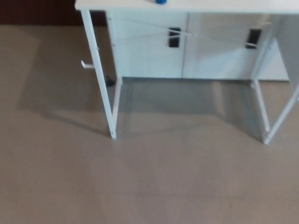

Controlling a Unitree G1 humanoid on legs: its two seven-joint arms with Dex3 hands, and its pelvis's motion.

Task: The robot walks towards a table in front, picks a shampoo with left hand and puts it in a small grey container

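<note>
Left hand, right hand: both out of frame, so finger state cannot be told. White table (210,6) stands far ahead across the floor (149,186). Blue object (160,1) on its top, cropped at picture edge, probably the shampoo; long axis unreadable. Lies far, roughly centred, favouring neither arm. Walk-up judged unfinished.

The desk (187,6) has a smooth white top on thin white-painted metal legs (100,74); the floor (140,186) looks like matt beige carpet, finely textured
</note>
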